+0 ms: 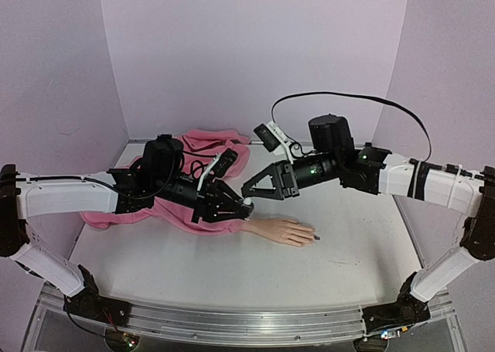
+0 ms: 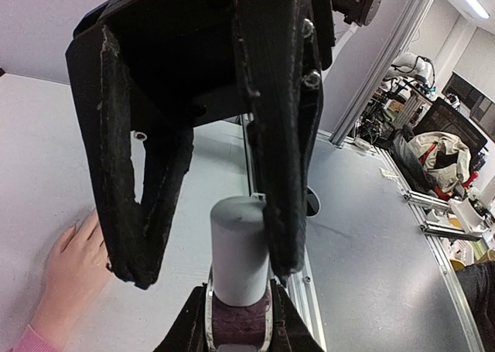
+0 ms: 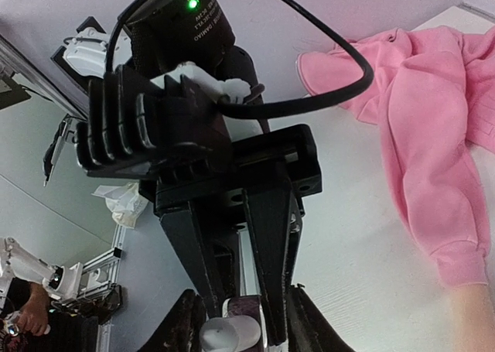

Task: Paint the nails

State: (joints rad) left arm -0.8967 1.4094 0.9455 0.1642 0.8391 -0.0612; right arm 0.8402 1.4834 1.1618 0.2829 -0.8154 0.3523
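Just beside the mannequin hand [image 1: 286,230], your left gripper [image 1: 244,207] pinches the polish bottle [image 2: 238,325] on its side, seemingly so the right gripper [image 1: 246,191], jaws spread astride its cap [image 2: 240,247], can unscrew it.

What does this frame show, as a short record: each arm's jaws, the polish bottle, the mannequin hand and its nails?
left gripper: jaws shut on the polish bottle
right gripper: jaws open around the white cap; one finger touches it, the other stands apart
cap: on the bottle
mannequin hand: lying flat on the table, pink sleeve at its wrist
nails: one fingertip looks dark; the others are too small to judge
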